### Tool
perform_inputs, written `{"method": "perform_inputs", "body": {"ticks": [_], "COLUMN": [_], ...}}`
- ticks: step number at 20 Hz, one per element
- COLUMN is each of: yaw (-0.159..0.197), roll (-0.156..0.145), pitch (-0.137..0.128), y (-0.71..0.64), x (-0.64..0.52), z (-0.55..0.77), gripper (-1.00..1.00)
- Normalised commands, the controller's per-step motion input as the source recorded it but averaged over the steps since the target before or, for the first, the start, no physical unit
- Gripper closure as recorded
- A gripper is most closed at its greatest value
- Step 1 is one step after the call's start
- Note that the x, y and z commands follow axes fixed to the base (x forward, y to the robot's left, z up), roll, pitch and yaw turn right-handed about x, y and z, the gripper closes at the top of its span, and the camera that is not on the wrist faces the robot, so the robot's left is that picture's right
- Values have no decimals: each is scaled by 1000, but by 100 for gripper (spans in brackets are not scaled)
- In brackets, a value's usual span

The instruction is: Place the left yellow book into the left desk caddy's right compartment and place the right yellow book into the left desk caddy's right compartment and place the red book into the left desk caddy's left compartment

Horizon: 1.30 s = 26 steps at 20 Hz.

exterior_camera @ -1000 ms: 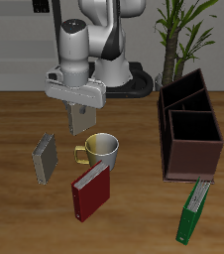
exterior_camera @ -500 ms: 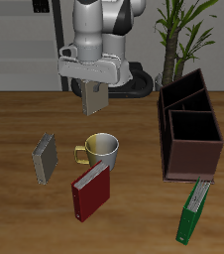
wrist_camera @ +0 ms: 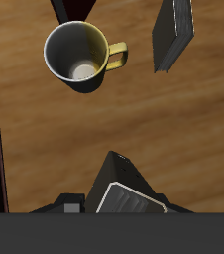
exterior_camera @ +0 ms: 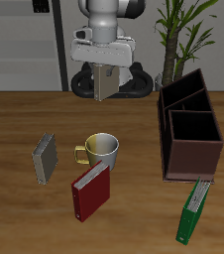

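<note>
One book aloft: the gripper [exterior_camera: 104, 71] was clenched on a small grey-covered, tan-edged left yellow book [exterior_camera: 105, 81], lifted clear of the wooden surface [exterior_camera: 25, 129] for carrying.
Destination: dark maroon left desk caddy [exterior_camera: 189, 127] at three o'clock.
Waiting: its grey twin [exterior_camera: 46, 158] and the dark red hardcover [exterior_camera: 89, 190].

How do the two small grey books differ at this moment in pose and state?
One yellow book hangs upright in the gripper, lifted above the table; the other yellow book rests on the wood, untouched, beside the mug. The held one is farther back, the resting one nearer the table's front edge. Both are small, thin and grey-covered.
</note>
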Motion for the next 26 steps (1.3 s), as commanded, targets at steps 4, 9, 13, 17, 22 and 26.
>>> {"method": "perform_inputs", "body": {"ticks": [4, 9, 13, 17, 22, 26], "yaw": [76, 79, 41, 55, 56, 4], "roll": [36, 15, 10, 5, 12, 38], "pitch": [-2, 13, -4, 2, 54, 79], "y": [508, 535, 424, 418, 560, 452], "x": [141, 366, 325, 424, 583, 449], "z": [349, 358, 457, 446, 208, 126], "gripper": [100, 100, 100, 100, 100, 100]}}
